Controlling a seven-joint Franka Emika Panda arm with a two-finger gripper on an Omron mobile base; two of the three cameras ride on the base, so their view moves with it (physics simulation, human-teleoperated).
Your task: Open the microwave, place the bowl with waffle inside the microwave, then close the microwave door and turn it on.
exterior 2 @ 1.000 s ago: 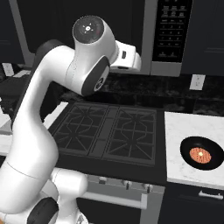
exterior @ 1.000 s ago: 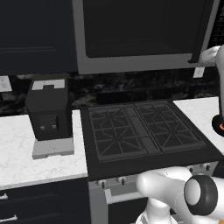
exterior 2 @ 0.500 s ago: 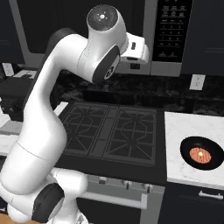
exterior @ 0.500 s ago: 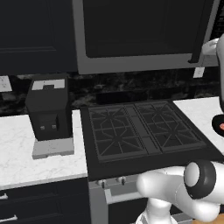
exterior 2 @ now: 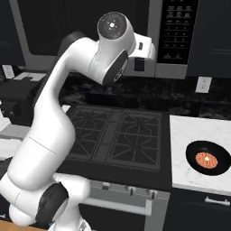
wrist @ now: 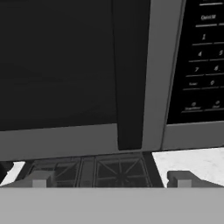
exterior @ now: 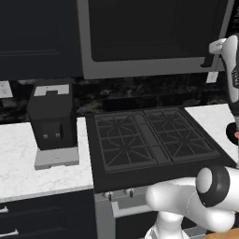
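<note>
The microwave (exterior: 140, 70) hangs above the stove, its door (wrist: 57, 65) shut, with dark glass in a grey frame. An upright black bar handle (wrist: 159, 74) runs along the door's right edge, beside the keypad (wrist: 201, 61). My gripper (exterior 2: 140, 65) is raised in front of the microwave's lower right part, close to the handle and apart from it. In the hand view the gripper (wrist: 111, 179) is open, with nothing between its fingertips (wrist: 39, 179). The bowl with waffle (exterior 2: 207, 159), dark with an orange centre, sits on the white counter right of the stove.
A black stove (exterior: 149, 135) with grates lies under the microwave. A small black coffee machine (exterior: 51, 116) stands on the left white counter (exterior: 18, 158). Dark cabinets flank the microwave. A wall outlet (exterior 2: 203, 84) sits above the right counter (exterior 2: 189, 131).
The arm has swung up and to the right, bringing the open hand nearer the microwave's handle side. The bowl, the door and the base views have not shifted.
</note>
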